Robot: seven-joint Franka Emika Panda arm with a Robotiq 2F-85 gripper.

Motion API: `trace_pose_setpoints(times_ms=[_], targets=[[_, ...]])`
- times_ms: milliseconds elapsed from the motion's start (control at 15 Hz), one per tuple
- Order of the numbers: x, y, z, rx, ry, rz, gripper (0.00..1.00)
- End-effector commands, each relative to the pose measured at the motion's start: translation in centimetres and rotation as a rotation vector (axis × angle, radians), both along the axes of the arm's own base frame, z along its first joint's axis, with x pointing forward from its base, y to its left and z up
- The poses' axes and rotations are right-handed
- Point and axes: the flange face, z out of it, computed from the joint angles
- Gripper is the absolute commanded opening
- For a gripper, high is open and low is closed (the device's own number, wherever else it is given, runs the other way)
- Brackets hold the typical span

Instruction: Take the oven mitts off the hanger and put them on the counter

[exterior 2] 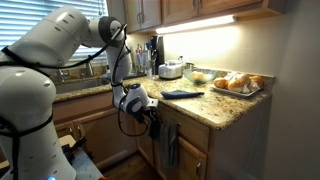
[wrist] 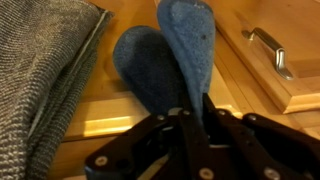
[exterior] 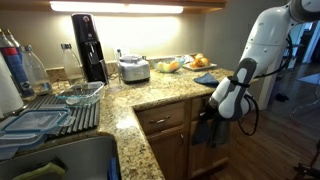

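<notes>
Granite everywhere you look: the counter [exterior: 150, 95] bends in an L, speckled tan and brown with a thick rounded edge, over brown wooden cabinets [exterior: 165, 140]. A light strip [exterior: 120, 8] under the upper cupboards glows warm on the back wall. Along that wall you've got a tall black machine [exterior: 88, 45], a silver appliance [exterior: 133, 68], a bowl [exterior: 170, 66] and a plate of rolls [exterior 2: 238, 83]. A dish rack [exterior: 60, 110] sits by the sink [exterior: 70, 155]. A flat dark-blue piece of fabric [exterior 2: 182, 94] lies on the granite near the edge; whether it's a mitt, I can't tell.

Your gripper [wrist: 195, 108] is down below the counter's lip, right at the cabinet front. In the wrist view the oven mitts [wrist: 150, 65] hang against the wood, two dusty-blue shapes overlapping. A grey towel [wrist: 45, 80] is just beside them and a drawer handle [wrist: 268, 50] is on the other side. Your fingers are drawn in close around the narrow end of the taller mitt, which runs between them and looks pinched. These mitts are on the cabinet face, not on the counter.
</notes>
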Motion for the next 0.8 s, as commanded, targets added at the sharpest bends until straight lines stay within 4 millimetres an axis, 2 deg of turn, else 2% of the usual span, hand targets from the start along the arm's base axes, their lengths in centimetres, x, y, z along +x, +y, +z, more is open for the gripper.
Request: trace_pose_setpoints(times_ms=[0,600,733], targets=[[-2.4,-0.6,1.8,-0.018,0.023,0.0,0.08],[-4.5,-1.1,6.0,-0.02,0.009,0.034,0.08],[-5.5,-0.9,6.9,-0.009,0.016,0.053,0.08]])
